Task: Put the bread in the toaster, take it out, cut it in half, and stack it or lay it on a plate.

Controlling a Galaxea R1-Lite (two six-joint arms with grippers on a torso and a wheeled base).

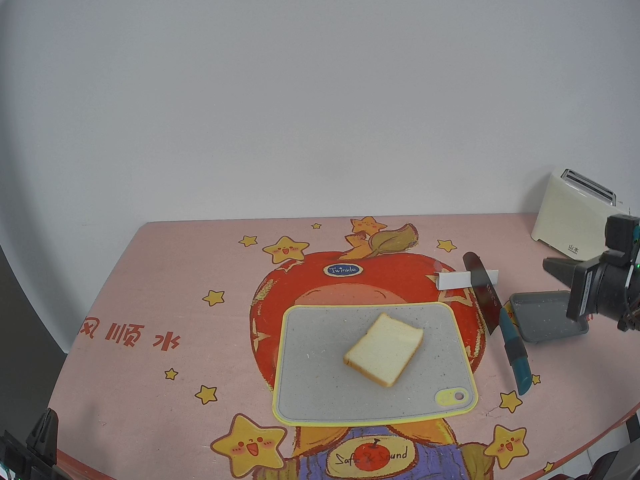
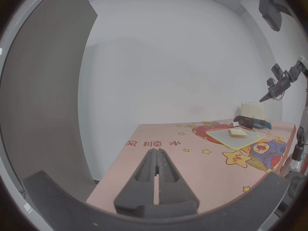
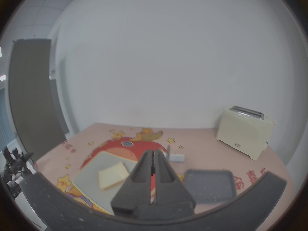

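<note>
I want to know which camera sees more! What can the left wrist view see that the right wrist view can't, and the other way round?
Left wrist view's extra: the teal handle of the black-bladed knife. Right wrist view's extra: the flat grey rectangular tray on the pink table. Both share the pale square bread slice lying on the grey yellow-rimmed cutting board, and the cream toaster near the wall.

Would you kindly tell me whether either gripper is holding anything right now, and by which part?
Nothing is held: the left gripper and right gripper are both shut, empty.
</note>
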